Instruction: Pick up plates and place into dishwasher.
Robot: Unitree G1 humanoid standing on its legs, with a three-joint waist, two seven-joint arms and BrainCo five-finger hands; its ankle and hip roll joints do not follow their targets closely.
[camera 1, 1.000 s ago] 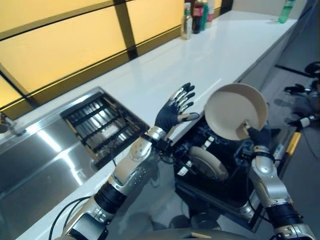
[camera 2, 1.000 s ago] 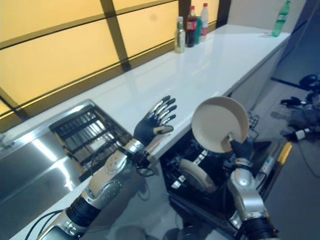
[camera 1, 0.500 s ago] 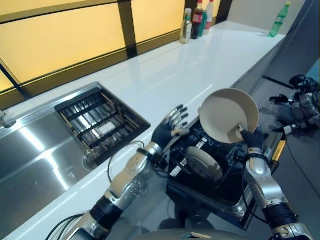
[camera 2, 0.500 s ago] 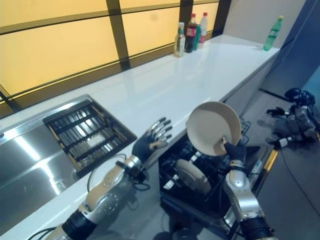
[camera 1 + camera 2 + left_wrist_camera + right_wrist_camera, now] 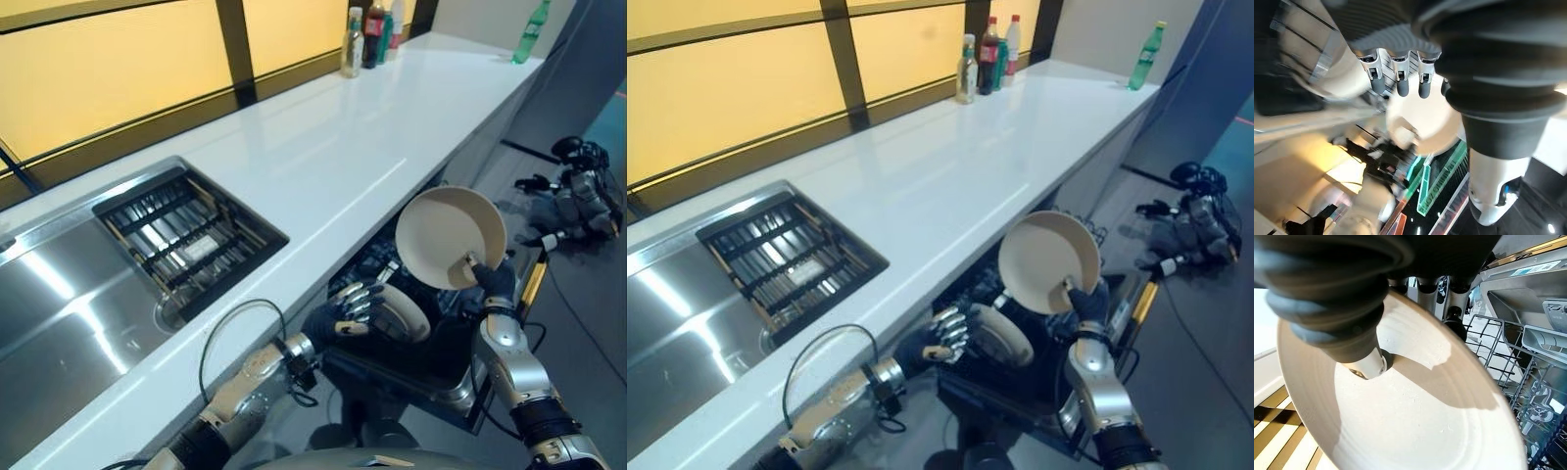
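My right hand (image 5: 487, 281) is shut on the lower rim of a cream plate (image 5: 450, 235), holding it tilted upright over the open dishwasher's dark rack (image 5: 443, 338). In the right wrist view the thumb (image 5: 1368, 365) presses the plate's (image 5: 1420, 416) inner face, and the wire rack (image 5: 1501, 357) shows past its edge. A second cream plate (image 5: 400, 311) stands on edge in the rack. My left hand (image 5: 341, 316) hangs open just below the counter's front edge, beside that racked plate and holding nothing; its fingers (image 5: 1397, 81) show relaxed in the left wrist view.
The long white counter (image 5: 323, 147) runs along the left, with a steel sink (image 5: 59, 294) and a dark grid (image 5: 186, 233) set in it. Bottles (image 5: 364, 29) stand at its far end, a green one (image 5: 528, 31) farther right. Dark equipment (image 5: 578, 186) lies on the floor at right.
My left hand has dropped from above the counter to below its front edge, beside the racked plate. The right hand has lowered the held plate a little. The camera has shifted.
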